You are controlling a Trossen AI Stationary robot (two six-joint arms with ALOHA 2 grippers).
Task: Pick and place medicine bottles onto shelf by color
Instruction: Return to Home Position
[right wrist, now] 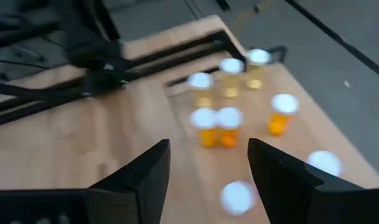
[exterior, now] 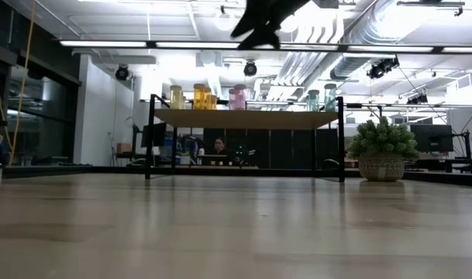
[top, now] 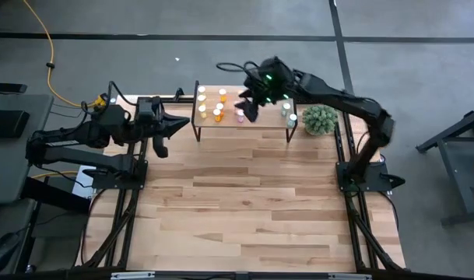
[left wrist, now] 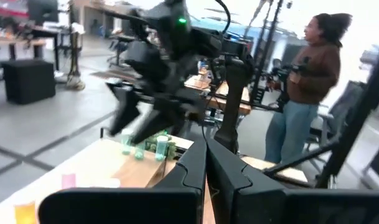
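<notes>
Wood-plank worktop (top: 244,202), open lab behind. Right gripper (top: 248,107) hovers above the shelf (top: 264,120), fingers spread, empty. Medicine bottles (top: 218,114) stand on the shelf beneath and to either side of it, grouped yellow, orange, pink, teal. Left gripper (top: 178,124) waits off the shelf's end, fingers pressed together. Judged step: retreat to rest. Next move needs a clean lift clear of the caps.
</notes>
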